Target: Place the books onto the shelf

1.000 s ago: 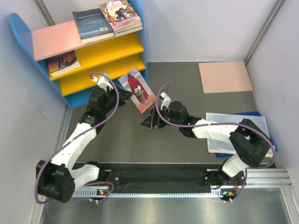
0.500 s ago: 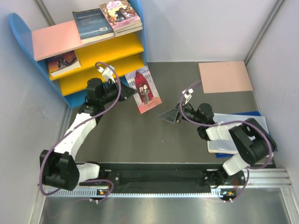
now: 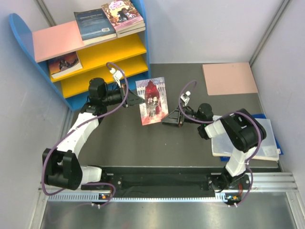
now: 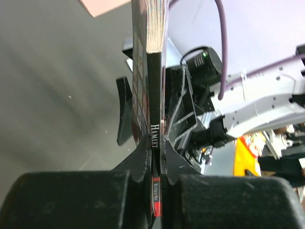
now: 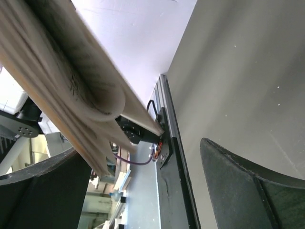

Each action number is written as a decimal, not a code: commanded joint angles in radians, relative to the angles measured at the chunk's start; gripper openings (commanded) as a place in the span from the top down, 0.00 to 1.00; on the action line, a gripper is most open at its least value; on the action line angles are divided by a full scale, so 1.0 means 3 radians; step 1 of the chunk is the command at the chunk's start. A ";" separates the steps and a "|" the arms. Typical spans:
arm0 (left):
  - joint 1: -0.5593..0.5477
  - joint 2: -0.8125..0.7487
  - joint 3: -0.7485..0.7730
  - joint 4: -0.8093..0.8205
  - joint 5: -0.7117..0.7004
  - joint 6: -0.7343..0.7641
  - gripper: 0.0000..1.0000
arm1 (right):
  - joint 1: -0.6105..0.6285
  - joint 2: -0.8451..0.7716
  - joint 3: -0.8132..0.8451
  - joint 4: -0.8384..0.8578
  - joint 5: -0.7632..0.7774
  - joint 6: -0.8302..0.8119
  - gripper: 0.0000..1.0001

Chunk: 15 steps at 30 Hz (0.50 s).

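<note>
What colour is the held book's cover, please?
The book is red and white, clearest in the top view.

Shelf (image 3: 18, 29) with blue side panels, a pink top board and two yellow boards. Navy book (image 3: 94, 25), pink-purple book (image 3: 122, 14), dark orange-brown book (image 3: 64, 64). Red-and-white book (image 3: 152, 100), its spine black with white lettering and a red foot. Flat pink board (image 3: 229, 78). Pale blue-white pad (image 3: 268, 142). Dark grey table (image 3: 133, 143). White-and-black arms (image 3: 78, 136) with purple cables (image 4: 220, 28).
</note>
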 commanded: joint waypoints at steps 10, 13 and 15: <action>0.0026 -0.0047 -0.0154 0.0035 0.0481 0.0119 1.00 | -0.0115 -0.0202 0.0283 0.1467 -0.0115 0.0071 0.08; 0.0021 -0.0057 -0.0277 0.0112 0.0517 0.0068 1.00 | -0.0100 -0.0181 0.0364 0.1473 -0.0110 0.0112 0.08; 0.0015 -0.0052 -0.0349 0.0163 0.0542 0.0038 1.00 | -0.0080 -0.0161 0.0416 0.1478 -0.0121 0.0138 0.08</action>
